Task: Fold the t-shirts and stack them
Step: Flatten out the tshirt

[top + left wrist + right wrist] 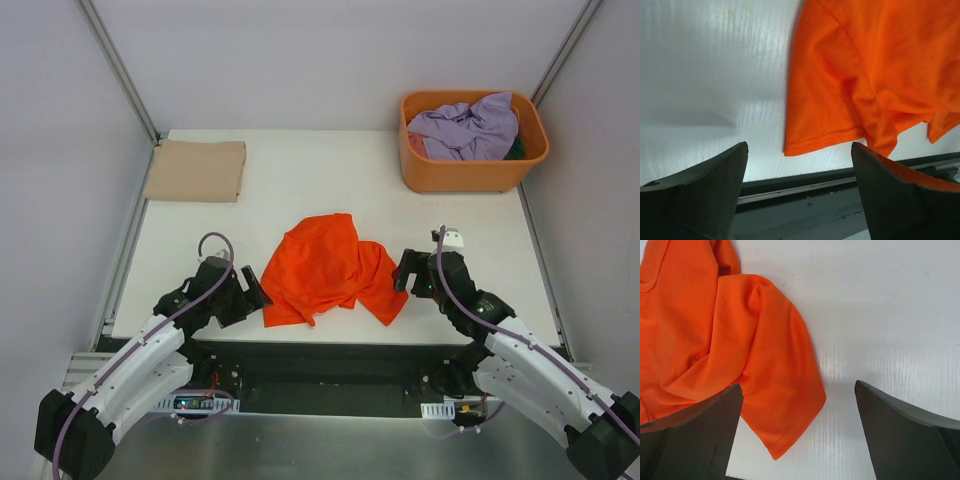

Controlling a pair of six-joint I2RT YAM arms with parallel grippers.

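Currently I see both pincers spread apart and empty: the left pincer just beside the orange shirt, the right pincer by its other sleeve. That shirt lies crumpled at the near middle of the bench; a beige shirt sits folded far left.

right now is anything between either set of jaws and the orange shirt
Nothing visible does. The orange t-shirt lies between the left arm and right arm, open jaws close at either side, only bare table before them.
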